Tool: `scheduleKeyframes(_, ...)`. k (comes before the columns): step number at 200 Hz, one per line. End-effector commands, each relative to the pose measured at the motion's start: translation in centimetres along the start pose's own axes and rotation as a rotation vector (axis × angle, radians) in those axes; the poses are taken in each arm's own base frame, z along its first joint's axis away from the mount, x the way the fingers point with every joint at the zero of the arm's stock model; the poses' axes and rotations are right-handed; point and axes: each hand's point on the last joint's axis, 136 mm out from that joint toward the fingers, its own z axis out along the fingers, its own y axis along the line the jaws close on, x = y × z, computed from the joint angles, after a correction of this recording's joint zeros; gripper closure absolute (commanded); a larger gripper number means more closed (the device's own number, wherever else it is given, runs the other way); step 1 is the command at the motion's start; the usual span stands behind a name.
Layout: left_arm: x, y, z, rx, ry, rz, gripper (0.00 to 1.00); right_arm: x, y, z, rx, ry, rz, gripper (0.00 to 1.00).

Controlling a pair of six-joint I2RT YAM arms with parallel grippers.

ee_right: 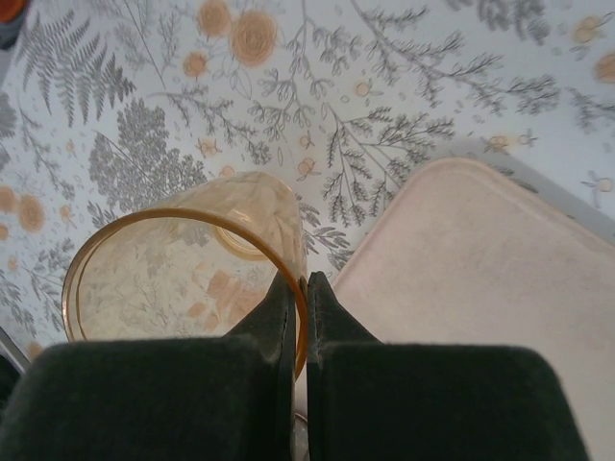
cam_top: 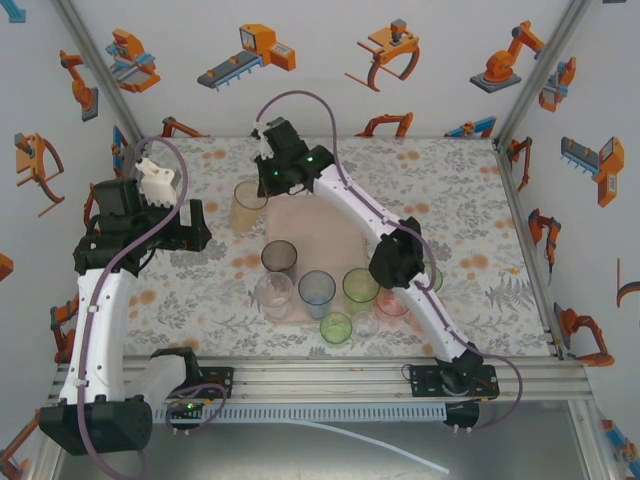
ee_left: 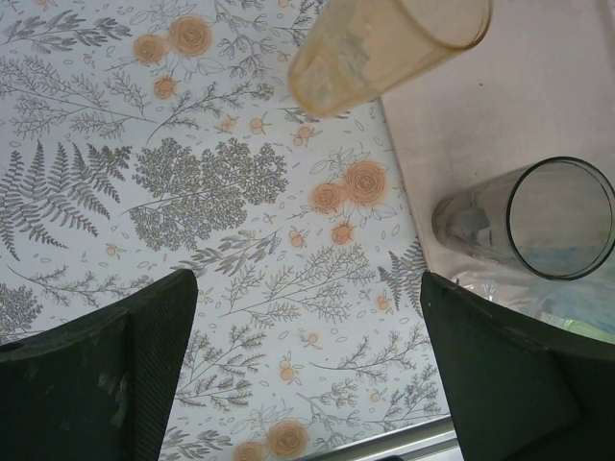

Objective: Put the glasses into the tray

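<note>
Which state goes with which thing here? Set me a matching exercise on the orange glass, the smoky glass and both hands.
Things:
1. orange glass
2. smoky glass
3. left hand
4. right hand

States:
A. open, above the floral tabletop
B. shut on a glass rim
C. standing free on the tray
D. pinched at its rim

Pairs: 1-D, 2-C, 3-A, 4-B
</note>
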Motion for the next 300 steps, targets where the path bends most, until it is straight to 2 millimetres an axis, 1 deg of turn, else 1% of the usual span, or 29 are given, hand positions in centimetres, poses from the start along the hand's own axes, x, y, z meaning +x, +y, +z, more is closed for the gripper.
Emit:
scheduleKeyframes(1, -0.3, -0.3, -0.5, 0.013, -0.026, -0.008, 0.10, -6.4, 0.6, -7.7, -0.005, -0.183, 0.023, 1.00)
scheduleKeyframes(14, -0.3, -0.2, -0.4, 0.013, -0.025, -0.009, 0.10, -7.0, 0.1, -9.1, 0.009, -0.198, 0.028, 1.00)
scheduleKeyframes(46, -0.4, -0.2, -0.5, 0.012, -0.026, -0.009, 0.10, -7.8, -2.1, -13.0, 0.073, -0.222, 0.057, 1.00)
scheduleKeyframes(58, -0.4, -0.2, -0.5, 0.013, -0.026, -0.009, 0.10, -7.7, -3.2, -14.3, 0.103, -0.220, 0.063, 1.00)
scheduleKeyframes(66, -0.4, -0.2, -0.5, 0.013, -0.025, -0.010, 0.10, -7.7, -3.9, -15.5, 0.124, -0.224, 0.066, 1.00)
scheduleKeyframes(88, -0.5, -0.3, -0.5, 0.015, -0.022, -0.011, 0.10, -7.1, -5.7, -18.2, 0.178, -0.223, 0.084, 1.00)
scheduleKeyframes(102, -0.6, -0.3, -0.6, 0.018, -0.025, -0.013, 0.10, -6.4, -6.3, -19.6, 0.201, -0.214, 0.084, 0.99)
scheduleKeyframes(116, -0.6, -0.3, -0.6, 0.019, -0.024, -0.013, 0.10, -5.2, -6.9, -20.4, 0.226, -0.187, 0.078, 0.99)
scheduleKeyframes(118, -0.6, -0.3, -0.6, 0.019, -0.024, -0.014, 0.10, -5.2, -6.7, -20.8, 0.227, -0.190, 0.078, 0.99)
scheduleKeyframes(139, -0.5, -0.3, -0.6, 0.019, -0.022, -0.012, 0.10, -3.0, -7.0, -21.6, 0.249, -0.144, 0.071, 0.99)
scheduleKeyframes(152, -0.5, -0.4, -0.6, 0.022, -0.023, -0.011, 0.10, -1.9, -7.0, -22.4, 0.262, -0.132, 0.070, 0.99)
scheduleKeyframes(155, -0.5, -0.4, -0.6, 0.024, -0.022, -0.011, 0.10, -1.5, -7.2, -22.4, 0.269, -0.123, 0.072, 0.99)
scheduleKeyframes(161, -0.5, -0.4, -0.6, 0.025, -0.021, -0.011, 0.10, -1.1, -7.2, -23.0, 0.277, -0.126, 0.071, 0.99)
scheduleKeyframes(184, -0.8, -0.5, -0.4, 0.035, -0.016, -0.018, 0.10, 1.0, -7.7, -24.2, 0.310, -0.113, 0.073, 0.99)
scheduleKeyframes(186, -0.8, -0.5, -0.4, 0.035, -0.016, -0.018, 0.10, 1.4, -7.8, -24.1, 0.310, -0.102, 0.074, 0.99)
scheduleKeyframes(217, -1.0, -0.5, -0.4, 0.037, -0.014, -0.018, 0.10, 4.6, -8.0, -24.7, 0.324, -0.039, 0.081, 0.99)
scheduleKeyframes(226, -1.0, -0.5, -0.4, 0.035, -0.015, -0.018, 0.10, 5.7, -8.2, -24.6, 0.329, -0.017, 0.084, 0.99)
scheduleKeyframes(244, -0.9, -0.5, -0.4, 0.034, -0.012, -0.018, 0.10, 7.2, -8.3, -24.4, 0.326, 0.016, 0.087, 0.99)
scheduleKeyframes(271, -0.8, -0.4, -0.4, 0.032, -0.012, -0.015, 0.10, 8.8, -7.8, -23.5, 0.339, 0.082, 0.050, 0.99)
scheduleKeyframes(300, -0.8, -0.4, -0.4, 0.031, -0.012, -0.015, 0.10, 9.7, -7.2, -21.8, 0.391, 0.148, -0.034, 0.97)
